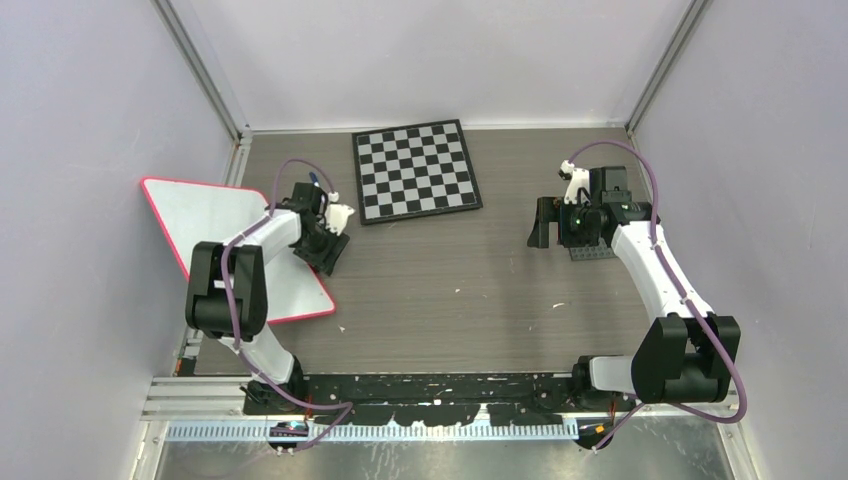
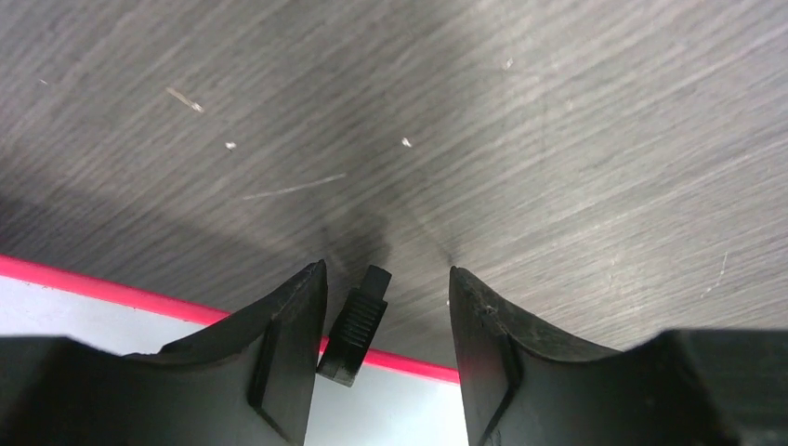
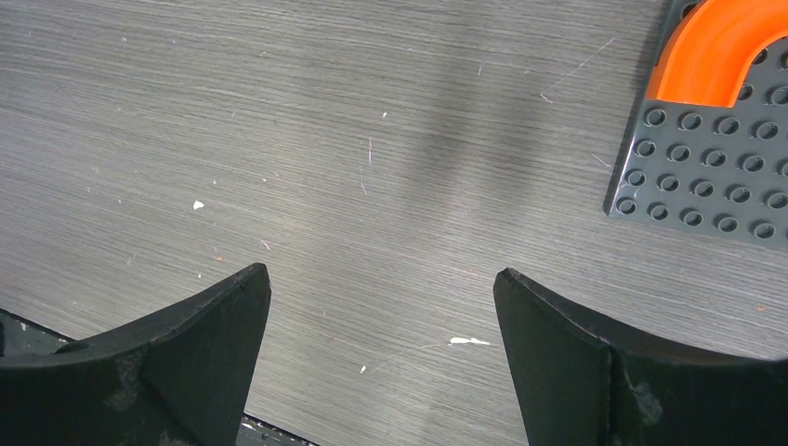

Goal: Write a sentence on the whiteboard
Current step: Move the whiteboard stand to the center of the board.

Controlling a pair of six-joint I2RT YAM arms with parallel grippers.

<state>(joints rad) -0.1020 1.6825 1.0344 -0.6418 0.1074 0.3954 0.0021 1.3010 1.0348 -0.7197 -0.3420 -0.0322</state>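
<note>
Going for the small black ribbed clip (image 2: 356, 325) on the white red-rimmed whiteboard (image 1: 195, 215), we should centre our left hand (image 2: 387, 271), jaws apart astride it; our right hand (image 3: 381, 272) hovers wide open.

The top camera looks down from high behind the arms (image 1: 240, 290) at the whole table (image 1: 480, 300). Each wrist camera looks down from very close, past its own fingers (image 2: 279, 372). The left one shares the whiteboard (image 2: 84, 311)'s red edge with the top view.
</note>
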